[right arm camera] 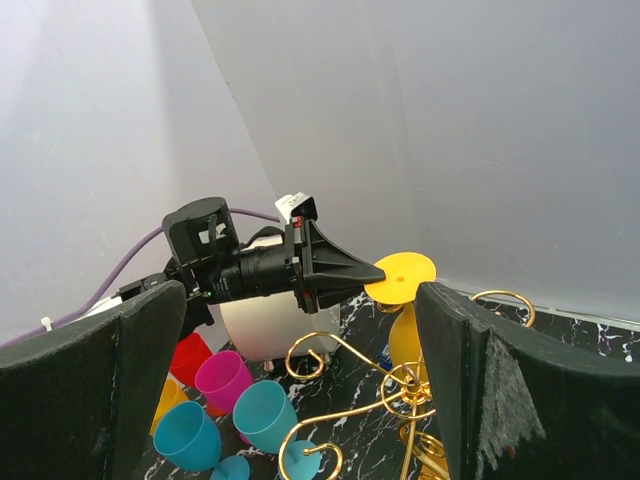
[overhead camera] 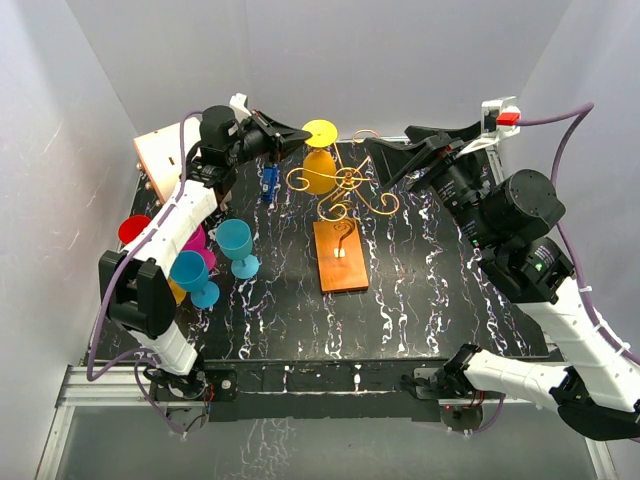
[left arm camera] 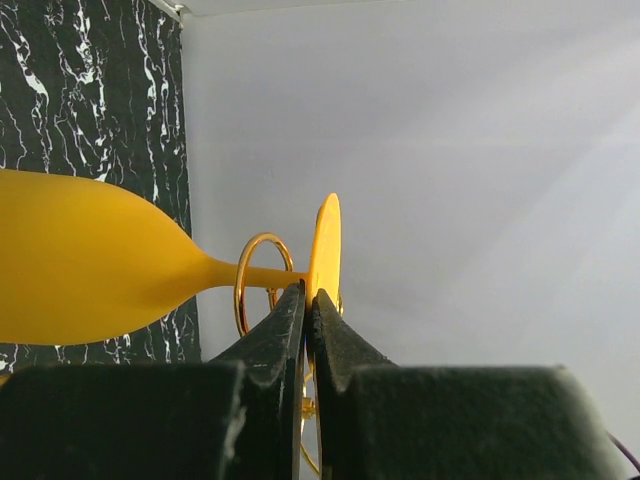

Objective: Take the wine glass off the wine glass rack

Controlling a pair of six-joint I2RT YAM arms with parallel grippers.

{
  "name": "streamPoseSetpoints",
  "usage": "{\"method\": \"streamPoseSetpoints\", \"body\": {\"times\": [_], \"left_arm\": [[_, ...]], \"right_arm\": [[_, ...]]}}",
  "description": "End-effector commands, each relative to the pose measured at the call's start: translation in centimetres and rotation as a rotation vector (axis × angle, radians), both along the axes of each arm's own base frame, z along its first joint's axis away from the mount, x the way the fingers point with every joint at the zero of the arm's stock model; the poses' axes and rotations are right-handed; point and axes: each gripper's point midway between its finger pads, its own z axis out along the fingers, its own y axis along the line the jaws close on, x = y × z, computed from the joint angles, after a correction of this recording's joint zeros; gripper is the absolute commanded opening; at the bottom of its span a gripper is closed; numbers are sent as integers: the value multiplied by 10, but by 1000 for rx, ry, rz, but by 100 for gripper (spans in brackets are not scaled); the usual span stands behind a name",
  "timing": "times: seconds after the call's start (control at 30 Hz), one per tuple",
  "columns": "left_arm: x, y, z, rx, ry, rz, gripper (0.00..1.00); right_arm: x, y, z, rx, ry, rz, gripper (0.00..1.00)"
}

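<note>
Wine glass (overhead camera: 318,170) on rack (overhead camera: 341,262), left end effector (overhead camera: 303,139) pinching foot

The left arm (overhead camera: 172,222) and right arm (overhead camera: 575,310) have white shells over black joints, with purple cables (overhead camera: 552,117). The left pincer (overhead camera: 303,135) and right pincer (overhead camera: 388,140) are matte black wedges. A red tab (overhead camera: 508,118) sits at two o'clock.

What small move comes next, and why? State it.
Probably pull the left gripper gently outward, sliding the glass off the rack. The gripper looks shut on the glass's foot, while the stem sits inside a gold loop, so the glass is not free yet.
</note>
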Motion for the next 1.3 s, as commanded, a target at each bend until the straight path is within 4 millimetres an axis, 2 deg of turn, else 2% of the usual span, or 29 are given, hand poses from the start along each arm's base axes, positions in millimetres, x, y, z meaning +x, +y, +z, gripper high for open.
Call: {"method": "streamPoseSetpoints", "body": {"times": [0.0, 0.53, 0.87, 1.27], "left_arm": [[-9, -6, 28, -20, -67, -31, 0], [-11, -16, 31, -20, -79, -80, 0], [-44, -10, 54, -38, -128, -103, 0], [-76, 4, 50, 29, -114, -105, 0]], "right_arm": [[-5, -8, 14, 43, -36, -10, 98], [-4, -4, 14, 45, -33, -1, 98], [-3, -1, 14, 48, -32, 14, 98], [-8, -4, 19, 60, -37, 20, 98]]}}
